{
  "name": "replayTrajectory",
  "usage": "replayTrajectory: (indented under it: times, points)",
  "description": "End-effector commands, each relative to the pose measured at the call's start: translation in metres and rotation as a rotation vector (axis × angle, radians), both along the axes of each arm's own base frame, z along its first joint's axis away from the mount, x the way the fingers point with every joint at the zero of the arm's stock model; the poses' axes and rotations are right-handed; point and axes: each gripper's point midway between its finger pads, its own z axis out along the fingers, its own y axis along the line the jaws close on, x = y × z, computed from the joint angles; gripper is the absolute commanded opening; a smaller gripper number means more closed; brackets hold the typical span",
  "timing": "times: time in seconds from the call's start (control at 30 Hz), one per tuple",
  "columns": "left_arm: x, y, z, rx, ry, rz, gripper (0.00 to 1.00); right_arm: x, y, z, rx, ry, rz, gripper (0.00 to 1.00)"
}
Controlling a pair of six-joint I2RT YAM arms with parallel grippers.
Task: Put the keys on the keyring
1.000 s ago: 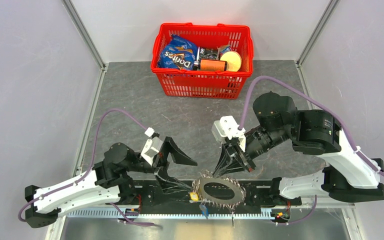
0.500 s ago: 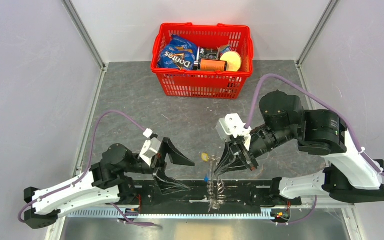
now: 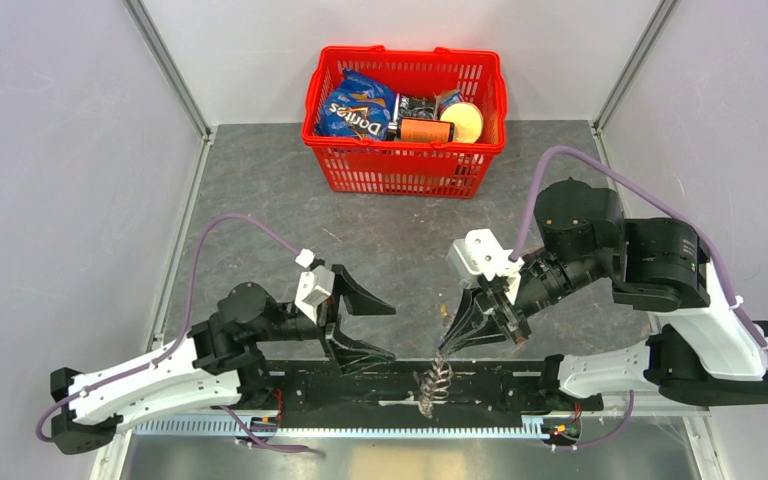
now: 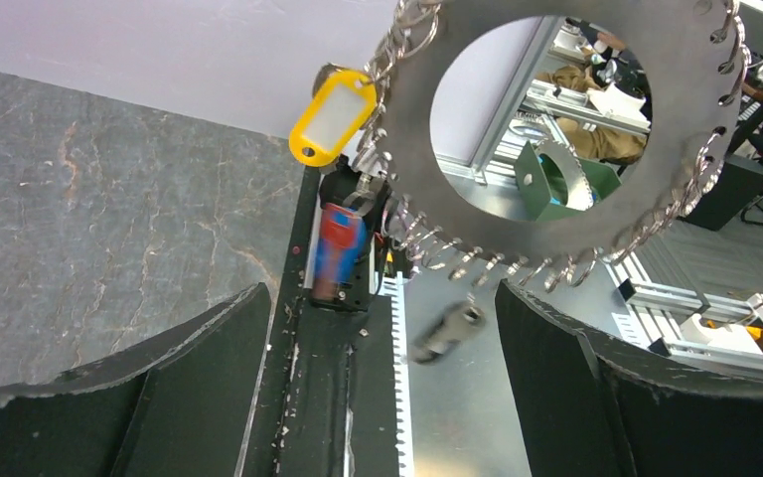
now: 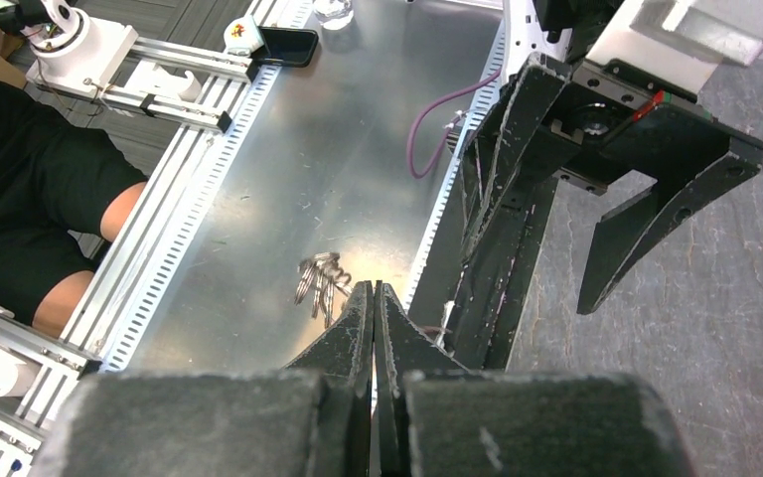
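right fingers (image 5: 350, 333) clench the keyring (image 4: 404, 149), dangling it before released left fingers (image 4: 199, 358). yellow key (image 4: 333, 114) hangs at its rim; next, likely securing the blue key (image 4: 338, 248).

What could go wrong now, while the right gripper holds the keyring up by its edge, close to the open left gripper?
1. The right gripper pinches the keyring only at its rim, above the near edge of the table; a slip could drop it off the table.
2. The blue key looks blurred, probably swinging, so the open left gripper may miss it or knock the yellow key.
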Motion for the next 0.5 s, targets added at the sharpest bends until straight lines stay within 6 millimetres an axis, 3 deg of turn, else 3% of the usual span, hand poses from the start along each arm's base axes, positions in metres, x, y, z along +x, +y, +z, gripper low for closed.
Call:
replayTrajectory:
  times: [0.0,0.47]
  points:
    - [0.003,-0.003,0.028,-0.063,-0.073,0.007,0.9,-0.007,-0.006,0.02,0.073,-0.039,0.042,0.0]
    - [-0.012,-0.006,0.043,-0.127,-0.102,-0.084,0.9,-0.011,-0.007,0.024,0.073,-0.035,0.081,0.0]
